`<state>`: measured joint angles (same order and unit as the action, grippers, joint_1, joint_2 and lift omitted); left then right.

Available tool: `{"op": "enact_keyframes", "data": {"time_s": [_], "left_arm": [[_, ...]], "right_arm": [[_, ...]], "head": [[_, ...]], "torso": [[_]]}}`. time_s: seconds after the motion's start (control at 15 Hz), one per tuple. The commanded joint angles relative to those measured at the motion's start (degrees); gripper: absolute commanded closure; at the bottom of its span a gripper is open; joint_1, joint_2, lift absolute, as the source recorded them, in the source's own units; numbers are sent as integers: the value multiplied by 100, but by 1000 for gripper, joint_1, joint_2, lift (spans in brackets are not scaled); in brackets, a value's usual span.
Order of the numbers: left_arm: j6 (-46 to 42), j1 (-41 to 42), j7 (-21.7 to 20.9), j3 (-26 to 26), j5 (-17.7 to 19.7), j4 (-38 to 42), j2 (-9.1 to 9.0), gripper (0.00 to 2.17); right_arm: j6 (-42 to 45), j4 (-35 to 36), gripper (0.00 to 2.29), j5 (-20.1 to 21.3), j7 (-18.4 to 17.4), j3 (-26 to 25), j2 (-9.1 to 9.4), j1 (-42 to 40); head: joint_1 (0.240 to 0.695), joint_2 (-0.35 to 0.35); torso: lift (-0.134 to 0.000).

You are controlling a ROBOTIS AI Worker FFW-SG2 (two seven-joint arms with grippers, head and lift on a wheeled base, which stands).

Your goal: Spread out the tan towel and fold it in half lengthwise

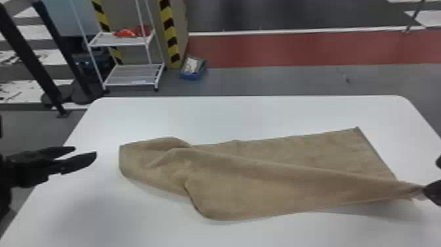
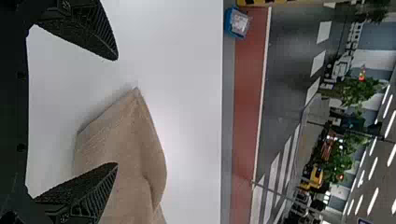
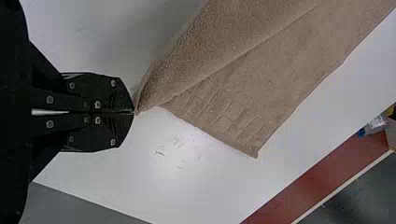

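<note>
Right gripper was seen at the right edge of the head-view frame, fingers closed on a corner of the tan towel; only its end was shown there. Left gripper was seen at frame left, fingers spread wide, nothing held, apart from the towel. The towel was laid across the middle of the frame, stretched toward lower right, one layer lapped over another along its length. Its left end was bunched and creased; its far right corner was left flat at centre right. All was set on a white table. Beyond, a blue bin was placed at upper centre, a white cart with red items at upper left, and a red floor strip at upper right.
</note>
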<state>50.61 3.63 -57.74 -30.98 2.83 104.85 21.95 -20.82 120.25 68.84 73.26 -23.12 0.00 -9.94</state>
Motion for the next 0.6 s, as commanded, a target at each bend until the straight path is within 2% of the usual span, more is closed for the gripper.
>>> {"op": "enact_keyframes", "data": {"time_s": [0.0, 0.07, 0.13, 0.2, 0.4, 0.47, 0.53], "left_arm": [[-266, 472, -106, 224, 95, 281, -16, 80], [-407, 630, -159, 400, 104, 396, -7, 80], [-565, 771, -203, 584, 104, 483, 2, 83], [-565, 868, -220, 716, 104, 571, 2, 83], [-617, 1070, -256, 936, 104, 659, -33, 87], [-617, 1096, -194, 927, 112, 650, -60, 87], [-635, 1105, -177, 883, 148, 642, -77, 87]], "right_arm": [[11, -248, 1420, 130, -66, -8, 5, 203], [29, -406, 1420, 200, -136, 1, 5, 300], [117, -511, 1420, 200, -171, 1, 5, 353], [152, -547, 1420, 200, -198, 18, 5, 379], [135, -547, 1409, 218, -198, 168, 5, 432], [135, -538, 1217, 235, -206, 264, 5, 405], [11, -450, 606, 235, -277, 352, 5, 353]], "head": [[695, 57], [695, 24], [695, 24], [695, -14], [695, -68], [695, -76], [695, -82]], "torso": [[-125], [-125], [-125], [-125], [-125], [-125], [-125]]}}
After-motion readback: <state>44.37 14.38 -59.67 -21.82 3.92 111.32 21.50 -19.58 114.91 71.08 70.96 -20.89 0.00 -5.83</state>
